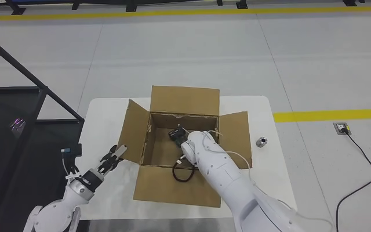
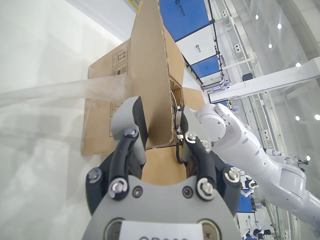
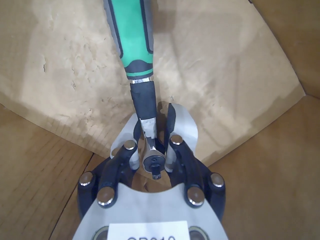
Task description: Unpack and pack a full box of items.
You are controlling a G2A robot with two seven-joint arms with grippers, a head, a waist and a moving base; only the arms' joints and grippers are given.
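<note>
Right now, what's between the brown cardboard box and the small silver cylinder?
Only bare white table, from cardboard box to silver cylinder, in the top view.

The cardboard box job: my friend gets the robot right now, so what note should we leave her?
Left gripper: open, straddling the left flap of the cardboard box.
Right gripper: down inside the box, closing on the green-handled ratchet wrench near its head.
Done: the box is open, and a small silver cylinder stands on the table beside it.
Left: probably lift the wrench out, then pack everything again.
</note>
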